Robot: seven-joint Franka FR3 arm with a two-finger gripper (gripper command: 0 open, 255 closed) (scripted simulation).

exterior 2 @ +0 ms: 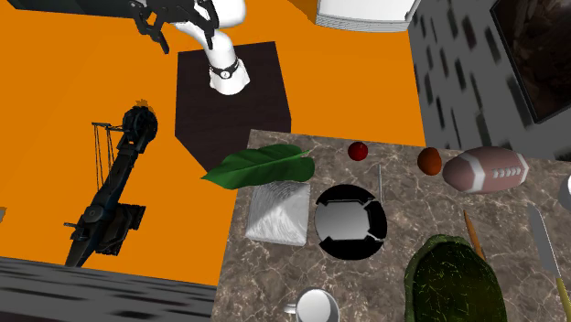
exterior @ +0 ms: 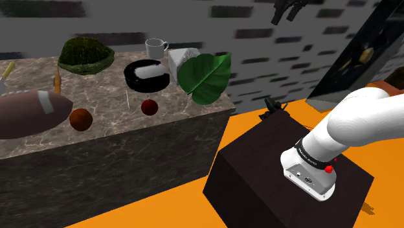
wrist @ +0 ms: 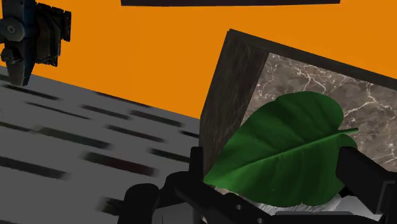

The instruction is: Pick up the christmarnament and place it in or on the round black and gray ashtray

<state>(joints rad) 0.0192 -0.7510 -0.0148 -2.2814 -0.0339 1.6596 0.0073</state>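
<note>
The ornament is a small dark red ball (exterior: 149, 107) (exterior 2: 358, 150) near the marble counter's front edge, on the side facing the stand. The round black ashtray with a grey inside (exterior: 147, 73) (exterior 2: 350, 222) sits behind it, further onto the counter. My gripper (exterior: 288, 10) (exterior 2: 176, 20) hangs high above the orange floor beyond the stand, far from both, open and holding nothing. In the wrist view its fingers (wrist: 196, 167) stand apart, and the green leaf (wrist: 286, 149) on the counter corner lies far off between them.
On the counter (exterior: 103, 139) lie a big green leaf (exterior: 206, 76) (exterior 2: 261, 166), a crumpled whitish box (exterior 2: 277, 213), a white mug (exterior: 156, 46), a mossy green bowl (exterior: 84, 55), an orange ball (exterior: 81, 119), a football (exterior: 29, 113) and a knife (exterior 2: 546, 247). A black tripod-like device (exterior 2: 110, 192) stands on the orange floor.
</note>
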